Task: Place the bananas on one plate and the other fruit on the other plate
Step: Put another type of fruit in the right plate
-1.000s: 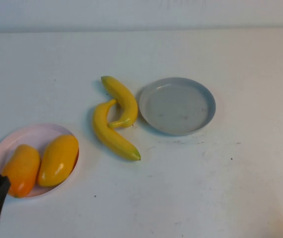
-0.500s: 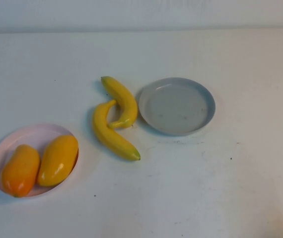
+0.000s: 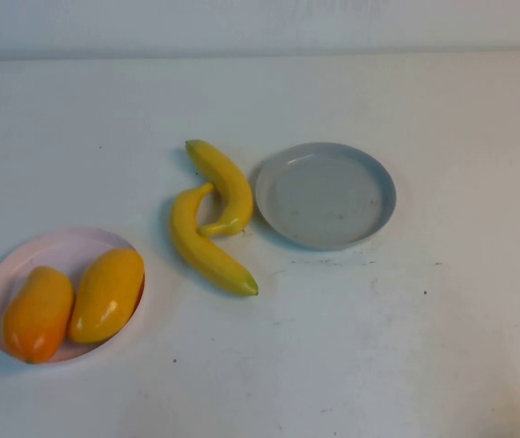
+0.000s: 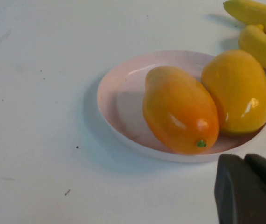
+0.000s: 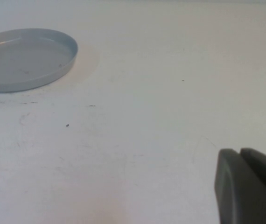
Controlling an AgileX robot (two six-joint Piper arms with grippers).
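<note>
Two mango-like fruits lie side by side on the pale pink plate (image 3: 59,245) at the near left: an orange one (image 3: 36,313) and a yellow-orange one (image 3: 107,294). Two bananas (image 3: 223,185) (image 3: 203,246) lie on the table, touching each other, just left of the empty grey-blue plate (image 3: 326,193). My left gripper (image 4: 244,157) is shut and empty, close to the near side of the pink plate (image 4: 109,88), by the orange fruit (image 4: 179,109). My right gripper (image 5: 239,153) is shut and empty over bare table, well away from the grey-blue plate (image 5: 25,58). Neither gripper shows clearly in the high view.
The table is white with small dark specks. Its far edge meets a pale wall at the top of the high view. The yellow-orange fruit (image 4: 238,91) and both bananas (image 4: 254,11) (image 4: 263,44) also show in the left wrist view.
My left gripper, seen at the near left corner a second ago beside the orange fruit, has drawn back out of the high view. The fruits and plates have not moved.
</note>
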